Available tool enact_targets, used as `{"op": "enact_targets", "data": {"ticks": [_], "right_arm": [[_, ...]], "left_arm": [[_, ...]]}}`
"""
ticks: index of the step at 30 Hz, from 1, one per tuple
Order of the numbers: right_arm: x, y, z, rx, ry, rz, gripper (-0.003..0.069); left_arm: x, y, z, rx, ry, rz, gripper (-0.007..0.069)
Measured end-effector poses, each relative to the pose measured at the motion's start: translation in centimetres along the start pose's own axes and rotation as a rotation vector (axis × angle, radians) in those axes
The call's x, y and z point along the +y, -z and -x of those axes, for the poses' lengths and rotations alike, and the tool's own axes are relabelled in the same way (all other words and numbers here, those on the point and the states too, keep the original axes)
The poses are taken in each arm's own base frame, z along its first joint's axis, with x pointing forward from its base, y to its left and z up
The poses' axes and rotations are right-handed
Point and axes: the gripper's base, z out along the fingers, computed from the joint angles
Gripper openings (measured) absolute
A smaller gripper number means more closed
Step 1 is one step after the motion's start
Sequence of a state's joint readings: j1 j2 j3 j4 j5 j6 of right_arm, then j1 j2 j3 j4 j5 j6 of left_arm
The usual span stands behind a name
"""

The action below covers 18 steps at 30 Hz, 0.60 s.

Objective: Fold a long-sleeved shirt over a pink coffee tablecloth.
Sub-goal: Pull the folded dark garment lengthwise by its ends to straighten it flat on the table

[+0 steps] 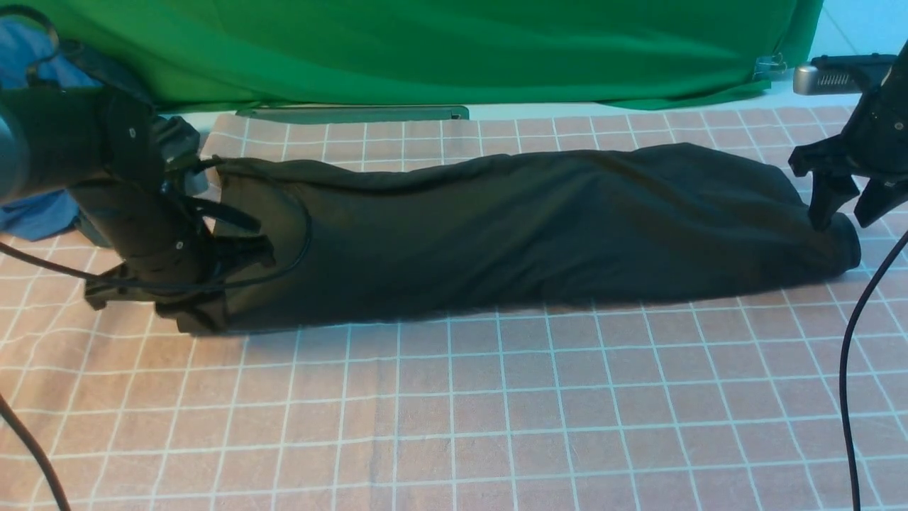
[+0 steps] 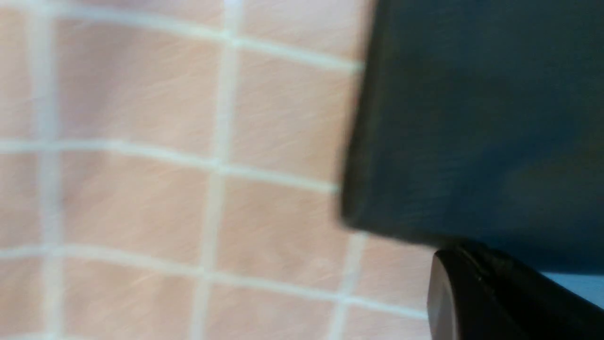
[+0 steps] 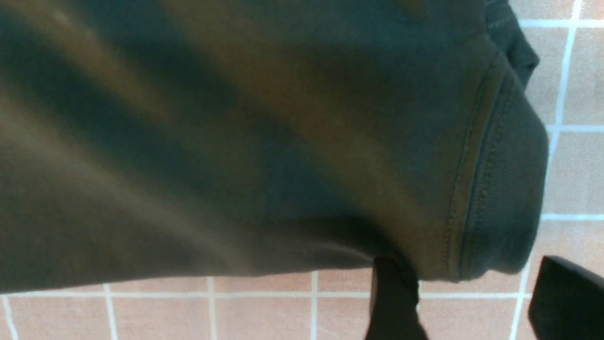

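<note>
Front view — shirt (image 1: pixel 539 234) lies in a long band across the cloth (image 1: pixel 454 411). Left gripper (image 1: pixel 198 316) clamped on its left end, I judge; right gripper (image 1: pixel 843 221) spread, empty, at the right end. Next — grip there, fold crosswise.

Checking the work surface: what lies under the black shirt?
The pink coffee tablecloth shows all around the long-sleeved shirt, so it runs beneath; anything else under it is covered.

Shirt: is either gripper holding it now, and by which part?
The left gripper looks shut on the shirt's near left-end corner. The right gripper's fingers stand open at the ribbed right end, holding nothing.
</note>
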<state>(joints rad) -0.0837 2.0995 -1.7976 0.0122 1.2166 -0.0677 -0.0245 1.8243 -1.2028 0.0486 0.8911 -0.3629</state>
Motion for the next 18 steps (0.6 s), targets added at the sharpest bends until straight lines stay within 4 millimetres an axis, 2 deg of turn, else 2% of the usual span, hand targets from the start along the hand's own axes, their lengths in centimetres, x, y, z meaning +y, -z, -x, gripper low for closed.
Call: {"op": "enact_targets", "data": {"ticks": [4,9,10,13,14,16,17,18], "right_arm": [[0.0,0.0,0.0,0.0,0.012,0.0,0.0424],[0.2,0.0,0.0,-0.001,0.01,0.01,0.0424],[0.2,0.0,0.0,-0.001,0.008,0.016,0.0424],[0.4,0.0,0.0,-0.002,0.002,0.036,0.0424],[0.5,0.0,0.0,-0.002,0.0,0.043,0.0424],[0.6,0.0,0.0,-0.003,-0.003,0.054,0.0424],[0.6,0.0,0.0,-0.003,-0.003,0.055,0.0424],[0.7,0.0,0.0,-0.003,-0.003,0.059,0.0424]], "left_arm": [[0.8,0.0,0.2,-0.021,0.051,0.084,0.0022],[0.7,0.0,0.4,-0.04,0.051,0.068,0.0134],[0.6,0.0,0.5,-0.054,0.041,0.057,0.0205],[0.4,0.0,0.8,-0.084,0.035,0.041,0.0347],[0.4,-0.1,0.9,-0.097,0.028,0.037,0.0426],[0.3,-0.4,1.1,-0.107,0.021,0.035,0.0523],[0.3,-0.5,1.1,-0.108,0.019,0.036,0.0532],[0.3,-0.8,1.2,-0.108,0.016,0.038,0.0577]]}}
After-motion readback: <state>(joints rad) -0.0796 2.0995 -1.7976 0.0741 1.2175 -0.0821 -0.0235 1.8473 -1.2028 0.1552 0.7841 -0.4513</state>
